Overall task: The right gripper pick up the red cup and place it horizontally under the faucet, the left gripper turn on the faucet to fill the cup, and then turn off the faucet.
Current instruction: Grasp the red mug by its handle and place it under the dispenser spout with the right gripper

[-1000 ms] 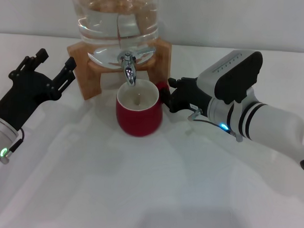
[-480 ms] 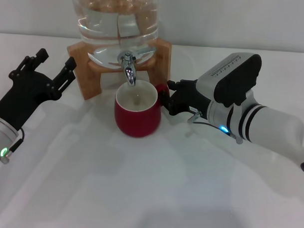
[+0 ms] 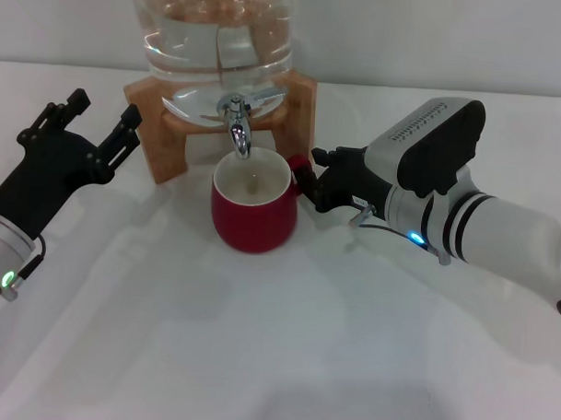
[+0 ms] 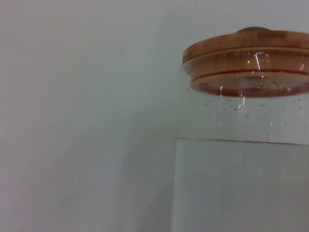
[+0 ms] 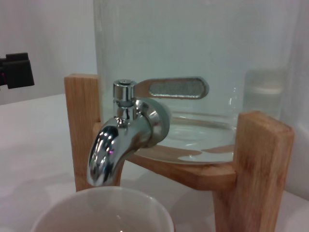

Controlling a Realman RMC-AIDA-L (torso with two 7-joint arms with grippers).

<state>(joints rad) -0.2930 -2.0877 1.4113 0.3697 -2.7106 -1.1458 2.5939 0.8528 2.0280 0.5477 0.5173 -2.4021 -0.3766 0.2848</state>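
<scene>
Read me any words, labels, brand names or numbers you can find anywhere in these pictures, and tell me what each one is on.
No readable text anywhere.
Squat glossy red cup: no print.
Shiny chrome faucet: the flat lever handle shows only a textured oval, no letters.
Clear glass water jar and its wooden stand: unmarked.
Black right gripper and black left gripper: no lettering can be made out.

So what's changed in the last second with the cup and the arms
The red cup barely moved, staying under the faucet, with the right tool holding its handle. The left tool stayed open and parked beside the wooden stand; the faucet lever is untouched.
</scene>
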